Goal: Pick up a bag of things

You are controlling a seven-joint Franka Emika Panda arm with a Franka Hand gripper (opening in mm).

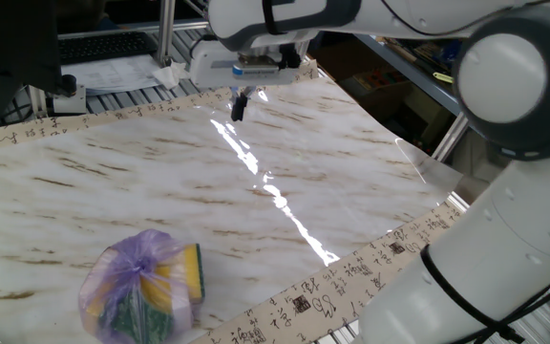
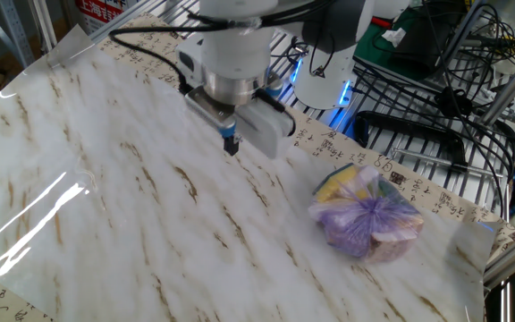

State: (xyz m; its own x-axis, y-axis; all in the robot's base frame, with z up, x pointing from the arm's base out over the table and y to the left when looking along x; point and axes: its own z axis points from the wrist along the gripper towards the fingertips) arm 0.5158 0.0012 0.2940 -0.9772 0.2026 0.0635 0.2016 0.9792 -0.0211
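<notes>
The bag of things is a lumpy pale-purple plastic bag knotted at the top, with yellow and dark green sponges inside. It lies on the marble table near the front left edge. In the other fixed view the bag lies at the right. My gripper hangs above the far side of the table, well away from the bag. Its fingers look pressed together and hold nothing. In the other fixed view the gripper sits left of the bag, above the table.
The marble-patterned table cover has a border printed with characters. Metal racks, cables and black equipment stand beyond the table's edge behind the bag. A keyboard and papers lie at the back left.
</notes>
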